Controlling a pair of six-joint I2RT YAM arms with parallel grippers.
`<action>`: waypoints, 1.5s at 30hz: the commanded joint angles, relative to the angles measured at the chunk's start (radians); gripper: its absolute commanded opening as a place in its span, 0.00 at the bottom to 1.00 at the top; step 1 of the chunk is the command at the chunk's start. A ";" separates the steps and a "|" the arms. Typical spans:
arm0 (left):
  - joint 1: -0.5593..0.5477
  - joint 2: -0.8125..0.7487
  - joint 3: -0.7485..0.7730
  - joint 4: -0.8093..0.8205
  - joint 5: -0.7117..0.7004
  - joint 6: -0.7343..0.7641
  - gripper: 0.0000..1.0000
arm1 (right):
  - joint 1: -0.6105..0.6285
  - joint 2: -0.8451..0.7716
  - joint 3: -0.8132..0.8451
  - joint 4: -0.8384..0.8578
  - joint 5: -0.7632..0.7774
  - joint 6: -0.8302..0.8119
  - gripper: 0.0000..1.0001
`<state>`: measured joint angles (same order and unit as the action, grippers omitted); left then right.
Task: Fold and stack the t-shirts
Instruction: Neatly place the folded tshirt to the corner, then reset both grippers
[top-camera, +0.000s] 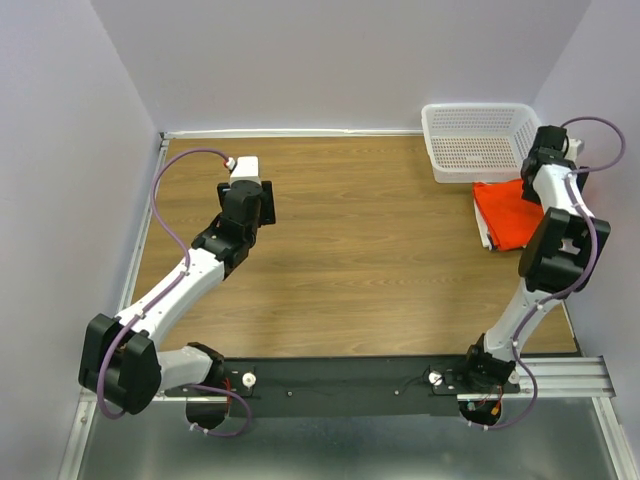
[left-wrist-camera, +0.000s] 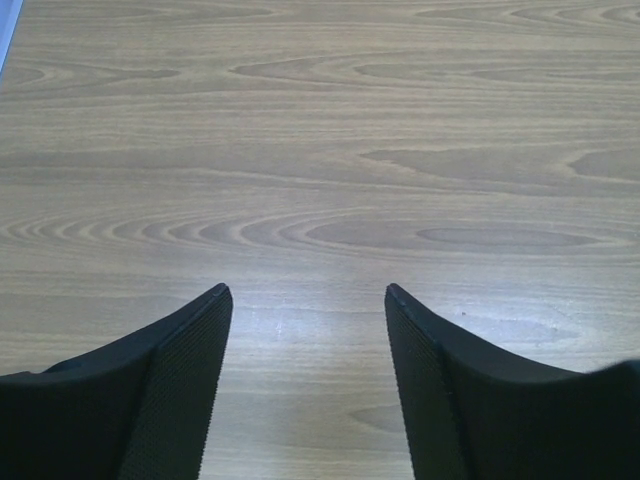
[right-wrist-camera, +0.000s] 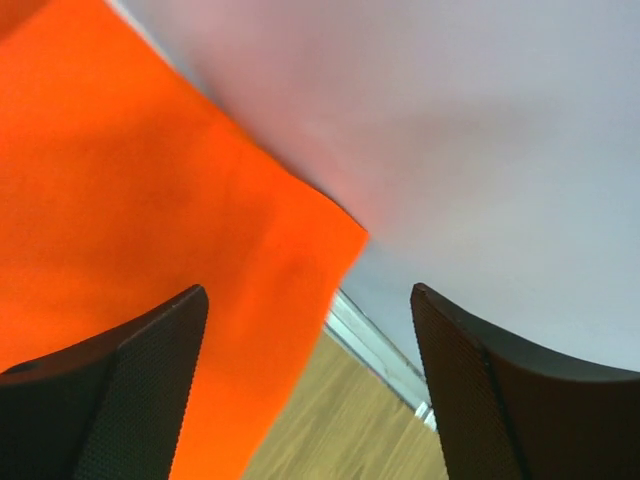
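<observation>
The t-shirt (top-camera: 505, 215) is a bright orange-red, plain cloth, lying folded into a rough rectangle at the far right of the table (top-camera: 360, 250). It lies just in front of the white mesh basket (top-camera: 475, 140), and its far edge meets the basket's near rim. A thin white edge (top-camera: 484, 232) shows along the cloth's left side; what it belongs to cannot be told. In the right wrist view the cloth fills the left half as a flat orange sheet with one corner pointing right, and its surface shows only solid colour.

The right end effector (right-wrist-camera: 310, 290) hangs above that corner with its two black fingers spread wide and nothing between them. The pale wall (right-wrist-camera: 480, 130) is behind, with a strip of wood grain and a metal rail (right-wrist-camera: 380, 350) below.

The left end effector (left-wrist-camera: 305, 290) is well apart from the t-shirt, over the far left of the table. Its fingers are spread too, with only bare wood grain between them.
</observation>
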<state>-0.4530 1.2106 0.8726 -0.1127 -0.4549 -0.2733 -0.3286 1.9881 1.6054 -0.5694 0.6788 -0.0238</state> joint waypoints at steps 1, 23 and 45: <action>-0.004 0.004 -0.011 0.022 0.013 -0.010 0.74 | -0.004 -0.184 -0.042 0.016 0.071 0.117 0.90; -0.003 -0.486 -0.062 -0.067 -0.197 -0.129 0.96 | 0.212 -1.465 -0.613 0.000 -0.269 0.289 1.00; -0.004 -0.737 -0.417 0.203 -0.300 -0.064 0.97 | 0.318 -1.718 -0.825 0.000 -0.317 0.311 1.00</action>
<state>-0.4538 0.4686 0.4808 0.0105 -0.7017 -0.3370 -0.0425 0.2760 0.7872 -0.5705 0.3851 0.2649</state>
